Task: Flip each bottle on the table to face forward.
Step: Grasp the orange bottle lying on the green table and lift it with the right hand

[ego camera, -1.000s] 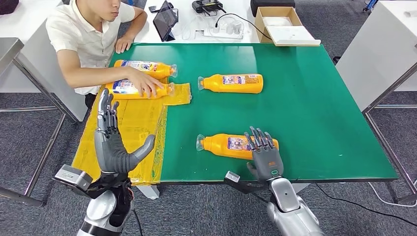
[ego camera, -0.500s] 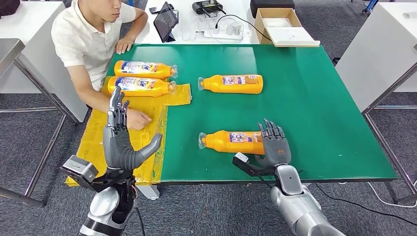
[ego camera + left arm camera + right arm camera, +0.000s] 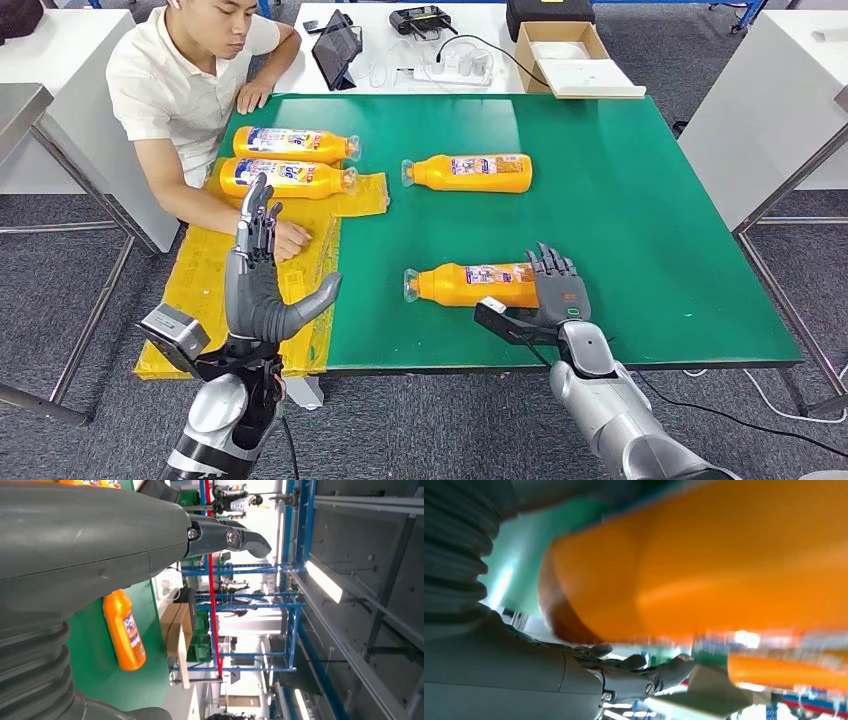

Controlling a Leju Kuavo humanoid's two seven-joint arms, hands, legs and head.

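I'm seeing my right hand [image 3: 558, 296] wrapping its fingers over the base end of the nearest bottle [image 3: 470, 285], which is lying on its side near the front edge of the green table [image 3: 650, 230], label showing. My left hand [image 3: 262, 290] is hovering open, holding nothing, left of that bottle. Beyond it, three more orange bottles [image 3: 470, 171] are lying flat.

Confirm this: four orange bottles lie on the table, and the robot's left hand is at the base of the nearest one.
Wrong hand. The head view shows the right hand at the base of the nearest bottle; the left hand is raised, open. Four orange bottles do lie on the table.
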